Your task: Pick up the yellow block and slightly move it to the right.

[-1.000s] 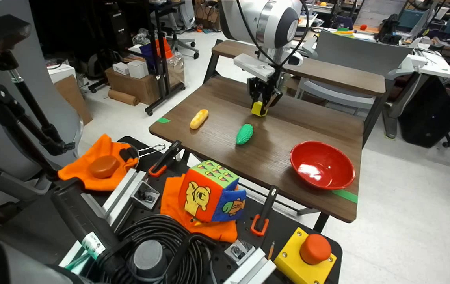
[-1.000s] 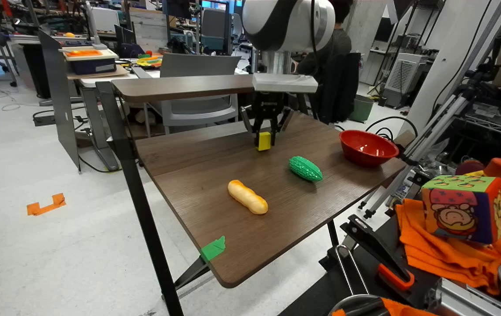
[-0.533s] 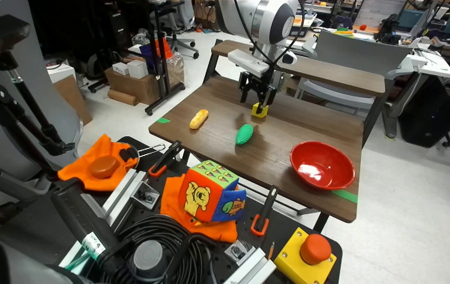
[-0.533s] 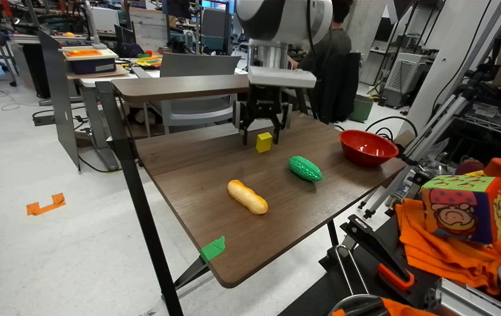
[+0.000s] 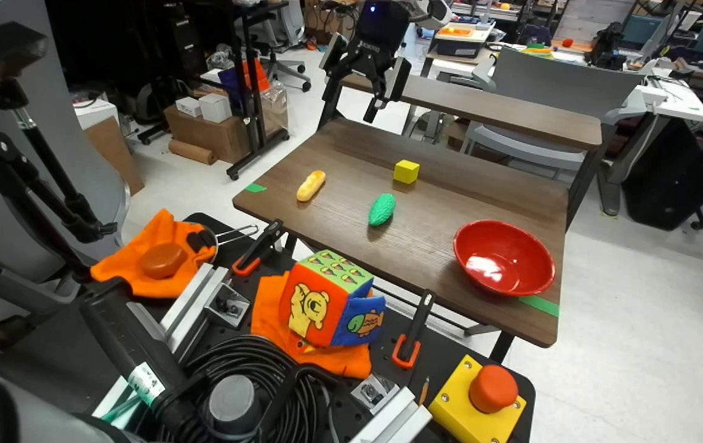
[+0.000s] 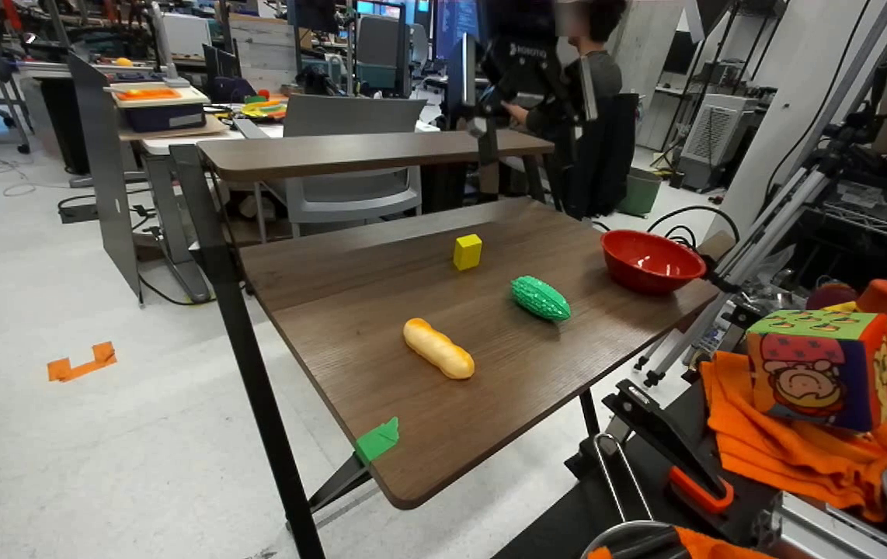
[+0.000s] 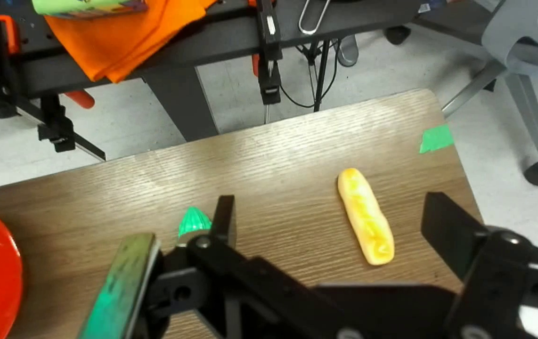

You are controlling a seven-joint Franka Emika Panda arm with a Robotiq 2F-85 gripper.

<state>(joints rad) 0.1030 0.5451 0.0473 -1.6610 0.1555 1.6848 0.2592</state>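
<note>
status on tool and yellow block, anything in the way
Tool open, high up. Yellow block on the table, ungripped. Possible obstacle: green oval object near the block, not touching.

Blk [image 5: 406, 171], bowl [image 5: 527, 261] apart on tbl [image 5: 351, 151]

In an exterior view: camera raised, on the side of the black cart [image 5: 444, 352], facing down and across the brown table [image 5: 481, 203]; cart close, table beyond. In an exterior view: camera nearest the corner with green tape [image 6: 377, 440], flatter tilt, facing slantwise over the table; cart near right, shelf [image 6: 319, 151] far. Wrist view: camera above, opposite the cart, facing down toward it; gripper [image 7: 329, 207] close. Shared by both exterior views: table, yellow block [image 5: 406, 172]. Shared by all three: yellow-orange roll [image 7: 365, 216], green object [image 5: 382, 209], part of the red bowl [image 5: 521, 264].
</note>
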